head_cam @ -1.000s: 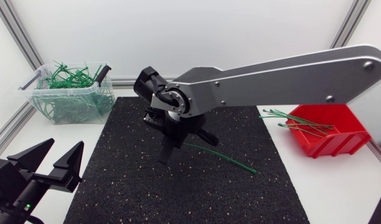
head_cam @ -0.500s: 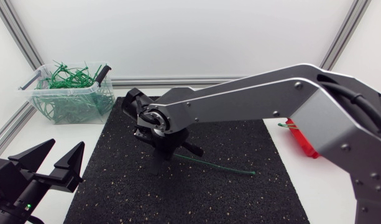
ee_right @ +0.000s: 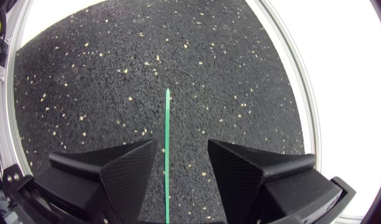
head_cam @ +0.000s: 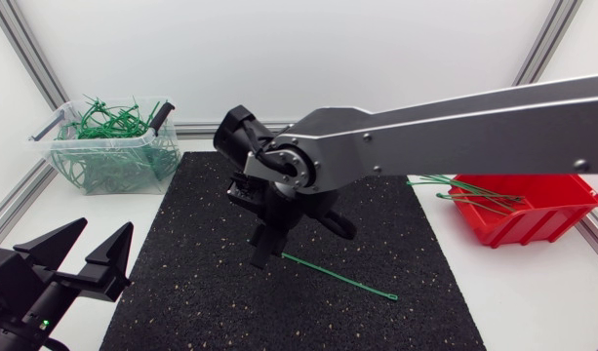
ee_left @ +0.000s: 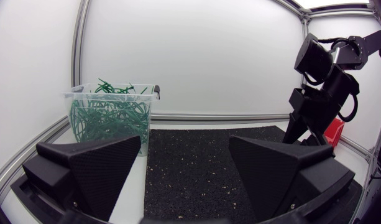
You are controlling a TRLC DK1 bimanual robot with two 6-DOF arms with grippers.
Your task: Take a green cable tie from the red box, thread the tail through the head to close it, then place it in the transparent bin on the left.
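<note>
Black speckled matting [head_cam: 181, 292] covered the middle of your white table [head_cam: 513, 292], and your right arm [head_cam: 455, 122] reached across it from the side, wrist turned down over the centre. Off the mat's far left corner stood the transparent bin [head_cam: 108, 171], already stuffed with closed green ties [head_cam: 108, 122]. The red box [head_cam: 533, 210] sat off the mat's right edge with spare ties [head_cam: 464, 190] poking over its rim. Your left gripper [head_cam: 101, 234] waited at the near left corner, fingers spread, holding nothing, well apart from the work.

The right gripper [ee_right: 182, 149] also had its fingers spread. The green cable tie [ee_right: 167, 124] lay flat on the mat, unthreaded, running between them and touching neither as far as I could tell. It sat nearer one finger than the other. Closing from there, you risked that finger shoving or rolling the tie before the other arrived. Thin and flat as it was, it could also slip under tips held too high.
</note>
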